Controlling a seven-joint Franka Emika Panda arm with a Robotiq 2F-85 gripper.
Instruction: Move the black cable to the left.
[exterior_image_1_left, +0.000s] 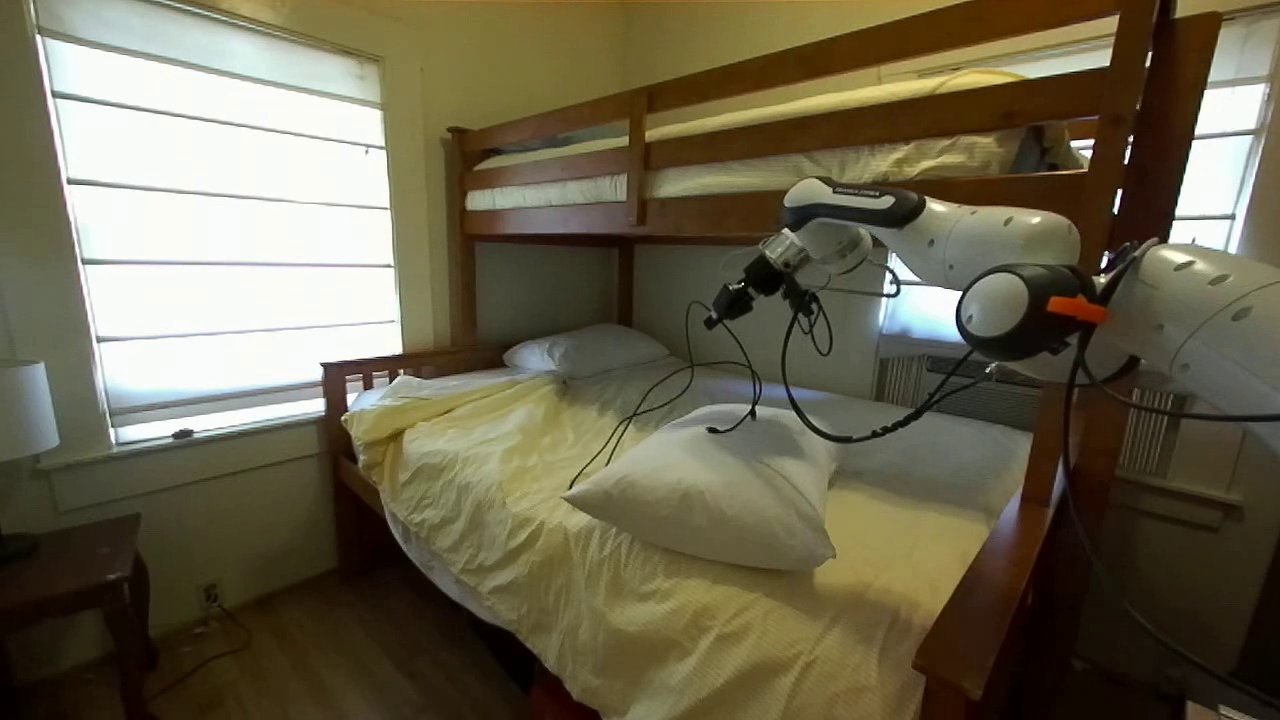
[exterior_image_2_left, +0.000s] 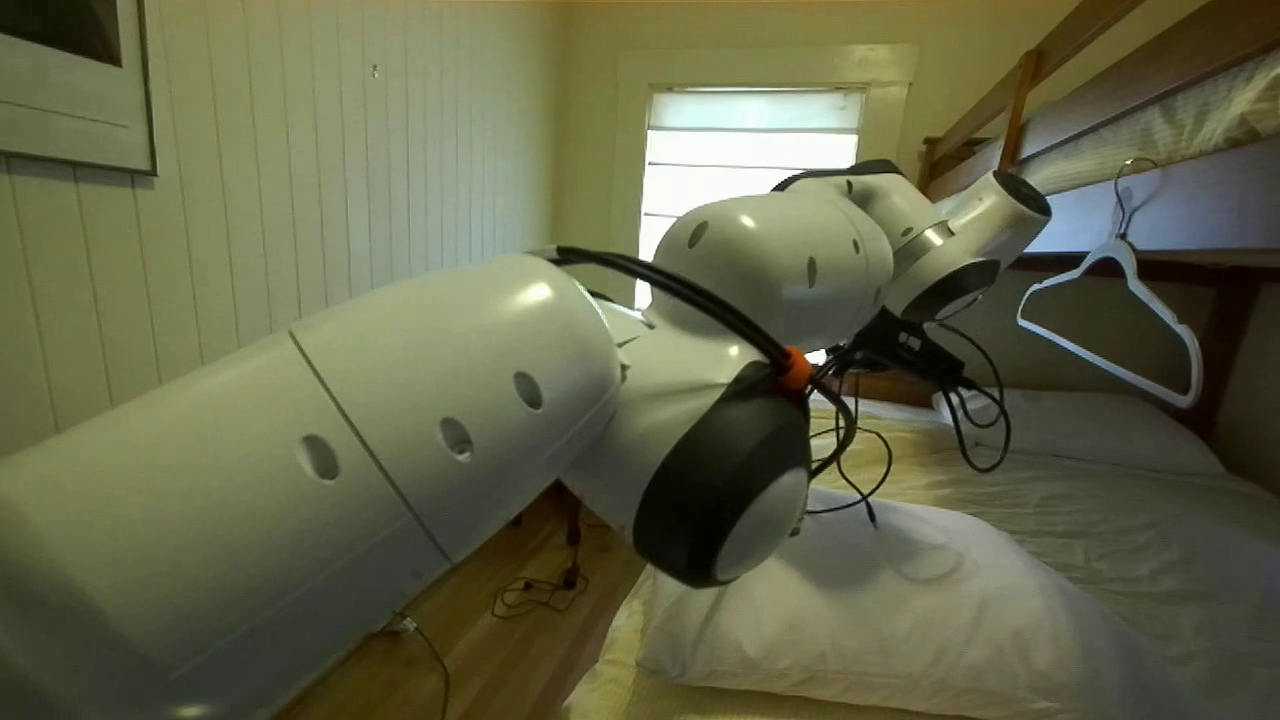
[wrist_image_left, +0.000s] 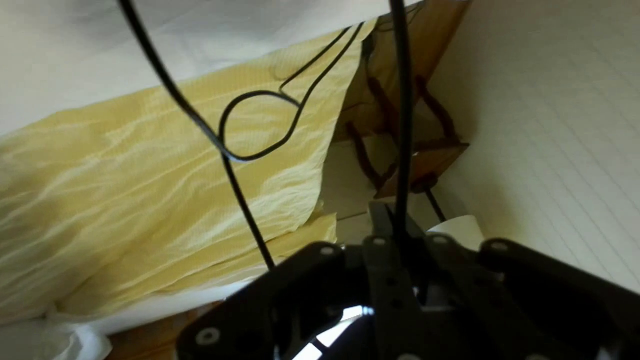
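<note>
The black cable (exterior_image_1_left: 691, 370) is long, thin and limp. It hangs in loose loops from my gripper (exterior_image_1_left: 712, 320) over the bed in an exterior view. Some strands run down to the yellow bedding behind the pillow; a plug end hangs at the pillow's top, touching or just above, I cannot tell. The cable also shows in an exterior view (exterior_image_2_left: 888, 460), where the arm hides most of the gripper. In the wrist view, the cable (wrist_image_left: 404, 100) runs into the closed fingertips (wrist_image_left: 397, 220), and a loop hangs to the left. The gripper is shut on the cable.
A white pillow (exterior_image_1_left: 720, 490) lies on the yellow bedding (exterior_image_1_left: 650, 580) below the gripper. The upper bunk rail (exterior_image_1_left: 860, 115) is above and behind the arm. A thicker black hose (exterior_image_1_left: 850, 437) sags from the arm. A white hanger (exterior_image_2_left: 1118, 248) hangs from the bunk.
</note>
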